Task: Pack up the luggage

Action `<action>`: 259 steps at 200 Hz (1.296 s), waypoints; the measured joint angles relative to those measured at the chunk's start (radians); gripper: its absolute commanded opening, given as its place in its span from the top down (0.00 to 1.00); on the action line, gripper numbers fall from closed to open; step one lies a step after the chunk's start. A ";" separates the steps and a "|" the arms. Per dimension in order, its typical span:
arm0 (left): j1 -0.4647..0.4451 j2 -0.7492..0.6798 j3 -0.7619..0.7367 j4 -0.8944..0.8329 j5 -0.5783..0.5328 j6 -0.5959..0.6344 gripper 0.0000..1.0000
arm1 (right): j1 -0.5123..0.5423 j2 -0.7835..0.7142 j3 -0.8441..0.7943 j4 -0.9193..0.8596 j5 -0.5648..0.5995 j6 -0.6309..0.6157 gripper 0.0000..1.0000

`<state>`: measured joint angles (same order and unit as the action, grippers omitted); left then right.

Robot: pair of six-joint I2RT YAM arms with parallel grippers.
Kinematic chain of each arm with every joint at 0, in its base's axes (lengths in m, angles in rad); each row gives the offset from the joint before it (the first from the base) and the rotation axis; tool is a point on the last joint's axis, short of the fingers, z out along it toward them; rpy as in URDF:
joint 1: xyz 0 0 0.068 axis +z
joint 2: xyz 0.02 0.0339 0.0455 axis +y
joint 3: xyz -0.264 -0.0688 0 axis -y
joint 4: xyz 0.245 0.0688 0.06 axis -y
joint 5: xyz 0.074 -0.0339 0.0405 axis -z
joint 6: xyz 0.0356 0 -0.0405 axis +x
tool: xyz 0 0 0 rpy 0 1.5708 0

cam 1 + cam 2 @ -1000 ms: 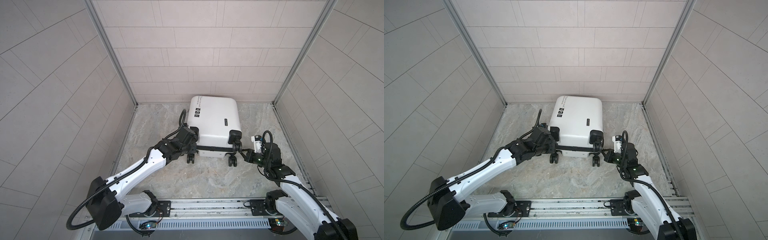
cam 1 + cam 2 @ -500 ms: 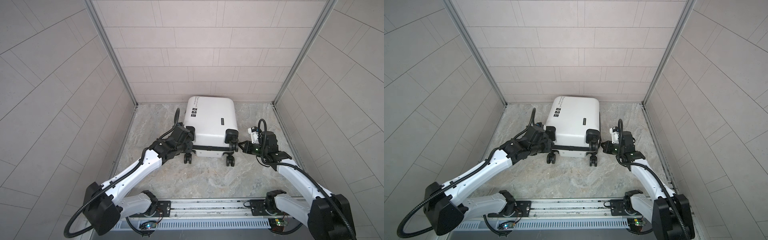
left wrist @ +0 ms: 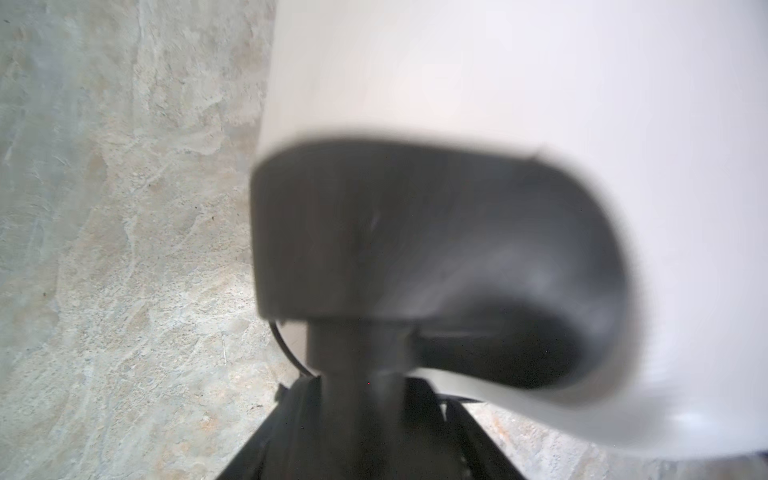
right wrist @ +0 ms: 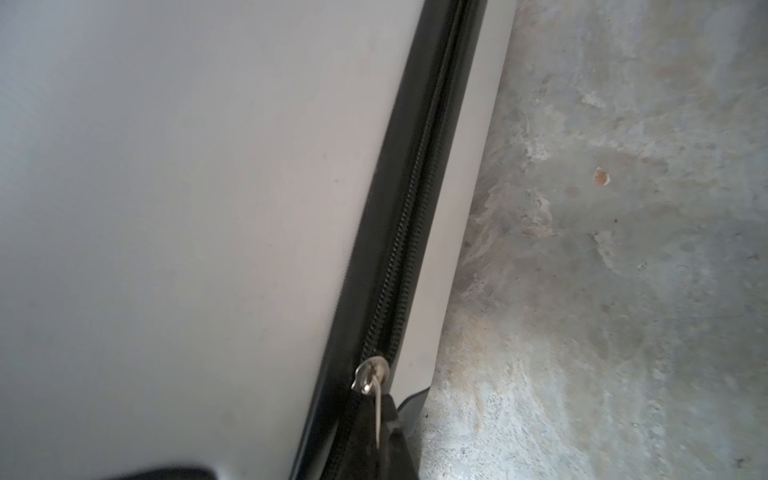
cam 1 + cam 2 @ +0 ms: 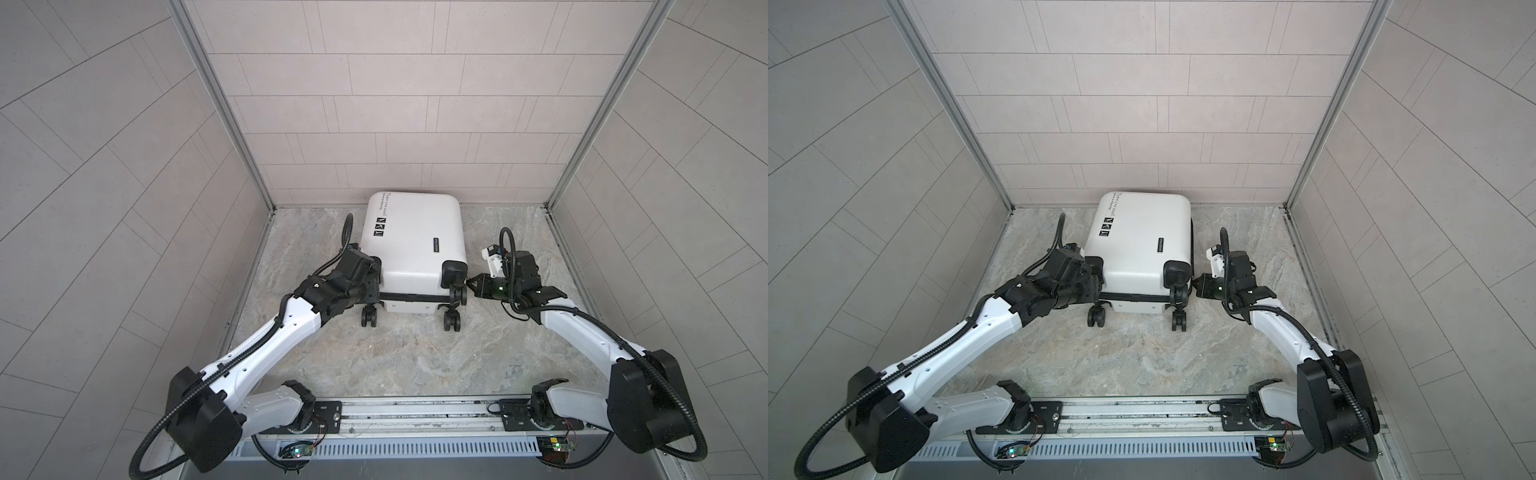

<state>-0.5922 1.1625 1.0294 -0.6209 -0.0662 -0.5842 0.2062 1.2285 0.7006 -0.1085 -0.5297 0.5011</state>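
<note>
White luggage at counter's back edge; right gripper clenched on zipper pull; left gripper: cannot tell.

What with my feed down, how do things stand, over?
Left gripper around near-left caster, grip unclear. Right gripper shut on zipper pull. Luggage flat, lid down. Nothing in the way.

Your left arm and right arm wear white shells with black joints, and ribbed black cables run along each. Small holes, perhaps screws, dot the white links. Both bases sit on a grey rail above a slotted grille. A green light glows behind your black right gripper.
</note>
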 measured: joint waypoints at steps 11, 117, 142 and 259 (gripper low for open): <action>-0.012 -0.020 0.044 -0.003 -0.025 0.001 0.22 | 0.008 -0.005 -0.003 0.002 0.013 0.001 1.00; -0.493 0.134 0.204 0.034 -0.161 -0.110 0.15 | 0.162 -0.031 -0.059 0.106 0.130 0.082 1.00; -0.523 0.206 0.204 0.075 -0.140 -0.140 0.07 | 0.216 -0.031 -0.067 0.125 0.143 0.103 1.00; -0.507 0.370 0.204 0.154 -0.126 -0.157 0.14 | 0.253 -0.031 -0.071 0.138 0.172 0.129 1.00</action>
<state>-1.0988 1.5322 1.2335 -0.4671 -0.1917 -0.7410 0.4595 1.1980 0.6296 0.0299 -0.3580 0.6296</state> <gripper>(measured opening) 0.890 0.040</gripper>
